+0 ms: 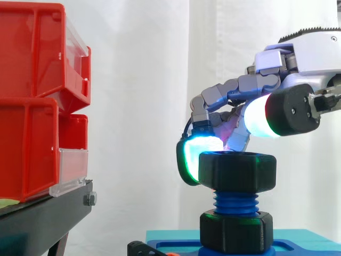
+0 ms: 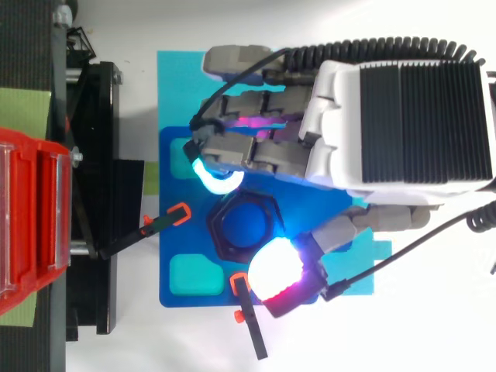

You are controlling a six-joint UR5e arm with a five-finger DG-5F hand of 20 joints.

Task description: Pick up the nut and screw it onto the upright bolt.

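Nearest the side camera, the hand's white-lit thumb pad is held just above and beside the nut, seemingly clear of it, ready for a new bite. The nut is seated on the top threads of the bolt, which is held upright by a black collar on the blue plate. Bare threads are seen below, so turning is judged unfinished. Behind, the fingers are curled half-closed round the nut, a cyan pad pressed against its side. Red bins are stacked well apart
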